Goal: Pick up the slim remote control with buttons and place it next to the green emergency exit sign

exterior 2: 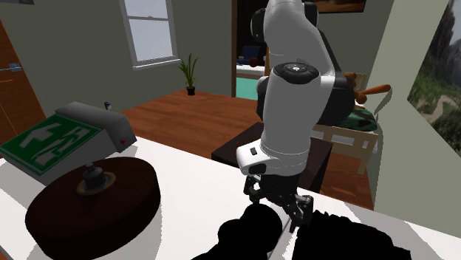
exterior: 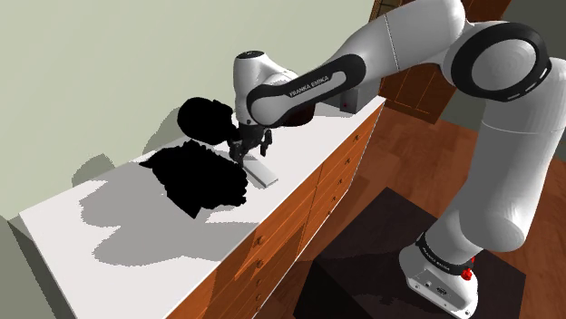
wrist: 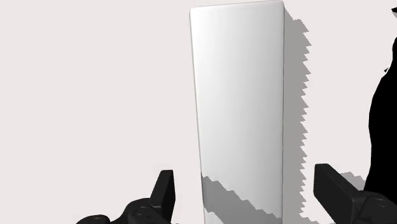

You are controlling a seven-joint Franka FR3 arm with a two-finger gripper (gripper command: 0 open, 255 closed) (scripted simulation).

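White countertop (exterior: 63, 222), black shapes (exterior: 204, 181) just beside pale remote (wrist: 238, 95) between wide jaws

I was working in what looked like a lived-in house: a hardwood floor (exterior 2: 193, 117), a window (exterior 2: 151, 29) with a potted plant (exterior 2: 189, 74) standing near it, a long white-topped counter (exterior: 100, 227) over wooden drawers (exterior: 313, 195), and a landscape picture (exterior 2: 441, 81) on the wall.
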